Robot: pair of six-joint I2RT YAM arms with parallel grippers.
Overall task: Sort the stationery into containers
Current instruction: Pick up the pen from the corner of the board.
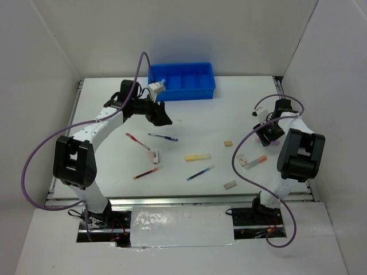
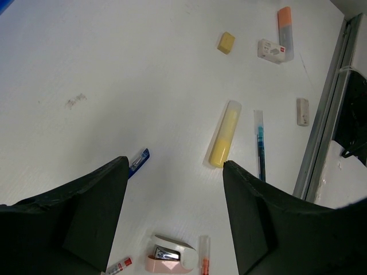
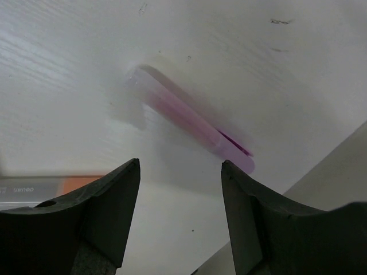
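The blue tray point(image 1: 182, 80) stands at the back of the table. In front of it my left gripper point(image 1: 163, 118) point(image 2: 175, 163) hovers open over bare table, holding nothing. Around it lie a blue pen point(image 1: 163, 137) point(image 2: 138, 162), a red pen point(image 1: 137, 141), a second red pen point(image 1: 148, 172) point(image 2: 203, 263), a pale yellow bar point(image 1: 197, 156) point(image 2: 225, 133) and another blue pen point(image 1: 200, 173) point(image 2: 260, 153). My right gripper point(image 1: 268, 136) point(image 3: 180, 162) is open and low over the table. A pink-purple marker point(image 3: 189, 117) lies just beyond its fingertips, untouched.
A small white-and-pink stapler point(image 1: 155, 154) point(image 2: 170, 254) lies between the red pens. A beige eraser point(image 1: 228, 143) point(image 2: 226, 42), a white eraser point(image 1: 230, 184) point(image 2: 302, 111), an orange-tipped marker point(image 1: 256, 161) point(image 2: 285, 31) and a boxed eraser point(image 2: 272, 50) lie right of centre. White walls enclose the table.
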